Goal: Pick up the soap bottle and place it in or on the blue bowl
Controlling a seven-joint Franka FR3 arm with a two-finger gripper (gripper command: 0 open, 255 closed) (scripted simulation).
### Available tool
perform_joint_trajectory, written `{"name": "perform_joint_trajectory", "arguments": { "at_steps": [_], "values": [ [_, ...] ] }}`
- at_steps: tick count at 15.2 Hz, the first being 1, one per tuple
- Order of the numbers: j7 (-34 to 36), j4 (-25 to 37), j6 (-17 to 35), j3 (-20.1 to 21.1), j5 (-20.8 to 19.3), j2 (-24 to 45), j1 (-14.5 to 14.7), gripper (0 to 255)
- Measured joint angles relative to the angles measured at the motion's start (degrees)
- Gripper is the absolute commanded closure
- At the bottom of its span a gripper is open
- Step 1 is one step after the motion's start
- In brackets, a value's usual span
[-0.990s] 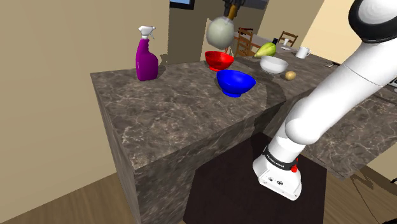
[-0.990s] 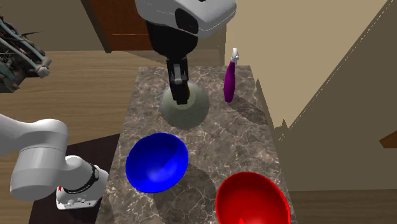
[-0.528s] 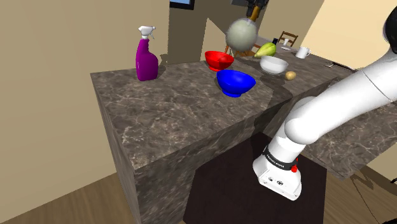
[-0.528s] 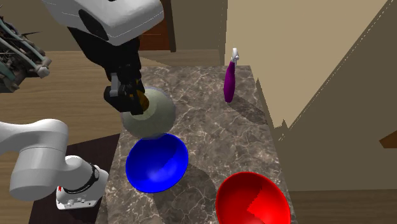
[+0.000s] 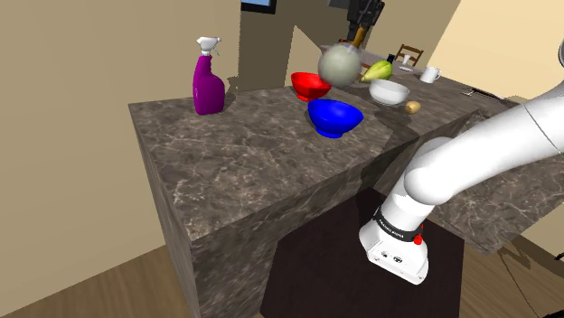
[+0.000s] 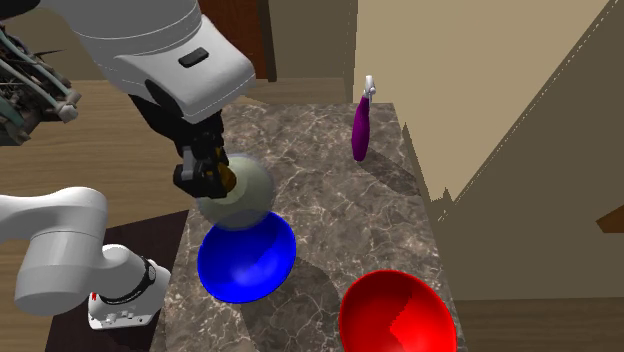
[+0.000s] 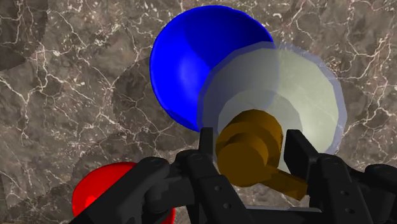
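Gripper (image 6: 209,176) is clamped on the brown pump top of the soap bottle (image 6: 240,196), one finger on each side of the cap in the wrist view. The bottle's a round, see-through greyish thing, hanging in the air off the dark marble counter (image 5: 244,158). It's over the blue bowl (image 6: 245,260): in the wrist view its body overlaps one side of the bowl's rim, not centred. The bowl's inside is plain blue all the way down. The red bowl (image 6: 398,315) sits just beside it, same deal, only red inside. A white bowl (image 5: 388,92) is further back, can't see into it. A purple spray bottle (image 5: 208,83) stands upright, well apart from the bowls.
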Motion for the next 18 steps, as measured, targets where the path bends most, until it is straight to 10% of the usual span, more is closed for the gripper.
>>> {"name": "perform_joint_trajectory", "arguments": {
  "at_steps": [18],
  "values": [
    [0.0, -16.4, 11.4, -0.3, -0.8, -5.1, -0.6, 255]
  ]
}}
